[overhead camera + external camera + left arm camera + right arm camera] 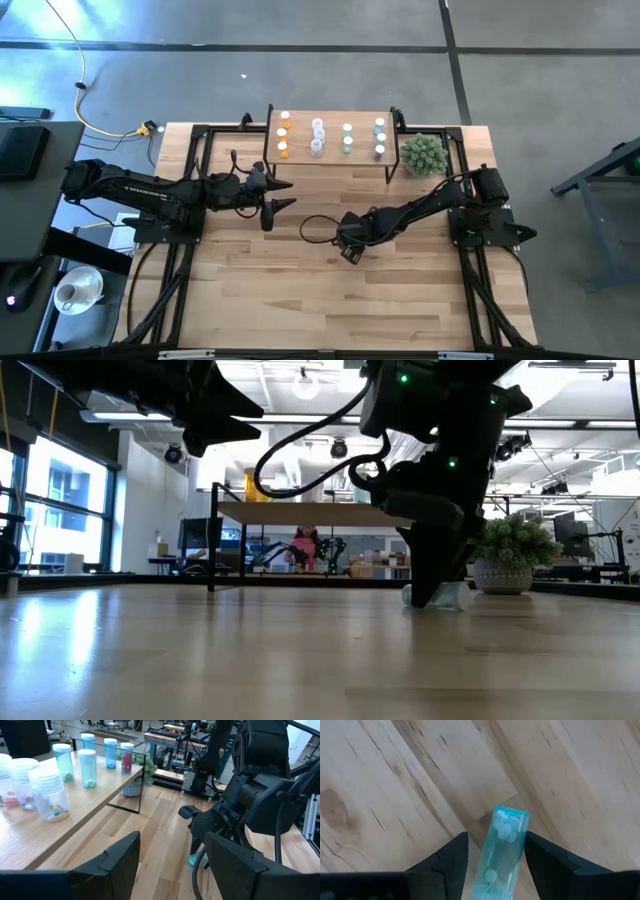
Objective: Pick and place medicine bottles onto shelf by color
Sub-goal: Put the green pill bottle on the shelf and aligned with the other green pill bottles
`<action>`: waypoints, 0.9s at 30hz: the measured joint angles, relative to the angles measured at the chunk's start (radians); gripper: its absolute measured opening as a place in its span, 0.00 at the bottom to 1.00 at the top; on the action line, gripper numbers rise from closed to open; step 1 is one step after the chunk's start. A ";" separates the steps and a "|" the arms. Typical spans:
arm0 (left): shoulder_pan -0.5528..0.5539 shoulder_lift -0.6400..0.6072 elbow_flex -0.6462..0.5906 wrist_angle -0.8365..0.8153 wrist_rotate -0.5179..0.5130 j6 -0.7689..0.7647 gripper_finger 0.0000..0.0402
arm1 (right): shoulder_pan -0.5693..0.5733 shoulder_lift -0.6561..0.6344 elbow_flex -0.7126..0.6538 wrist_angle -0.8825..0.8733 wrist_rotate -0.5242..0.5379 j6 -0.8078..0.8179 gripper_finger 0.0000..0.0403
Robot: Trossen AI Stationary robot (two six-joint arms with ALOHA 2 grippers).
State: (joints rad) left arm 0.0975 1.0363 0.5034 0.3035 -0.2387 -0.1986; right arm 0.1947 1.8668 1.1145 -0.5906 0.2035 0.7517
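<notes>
A blue medicine bottle (502,852) lies on its side on the tabletop, near the middle. My right gripper (496,840) points steeply down over it, open, with one finger on each side of the bottle; the low view shows the fingertips (432,595) down at the table. My left gripper (285,195) hovers open, roughly level, left of centre and near the shelf. The shelf (330,158) stands at the far edge with bottles upright on it in columns: orange (283,135), clear (317,138), green (347,138), blue (380,138). My right gripper straddles the lying bottle from above, its fingers along the bottle's long sides. Bare wood shows between one finger (455,855) and the bottle. The other finger (540,860) stands right against the bottle's side; whether it touches I cannot tell.
A potted green plant (424,153) stands at the shelf's right end. A black cable (315,228) loops over the table beside my right gripper. Black frame rails run along the table's left and right sides. Bare wood lies toward the near edge.
</notes>
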 joint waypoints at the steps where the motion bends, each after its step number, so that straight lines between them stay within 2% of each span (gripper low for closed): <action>1: 0.000 0.000 0.000 0.000 0.000 0.000 0.53 | 0.000 0.000 0.000 -0.002 -0.001 0.000 0.45; 11: 0.000 0.000 0.000 0.000 0.000 0.000 0.53 | 0.000 0.000 0.000 -0.003 -0.016 0.000 0.44; 21: 0.000 0.000 0.000 0.000 0.000 0.000 0.53 | 0.000 0.000 0.000 -0.001 -0.017 -0.019 0.26; 27: 0.000 0.000 0.000 0.000 0.000 0.000 0.53 | 0.000 -0.002 0.004 0.011 -0.016 -0.054 0.23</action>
State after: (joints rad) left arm 0.0972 1.0363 0.5034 0.3035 -0.2386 -0.1986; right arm 0.1947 1.8643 1.1181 -0.5795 0.1871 0.6974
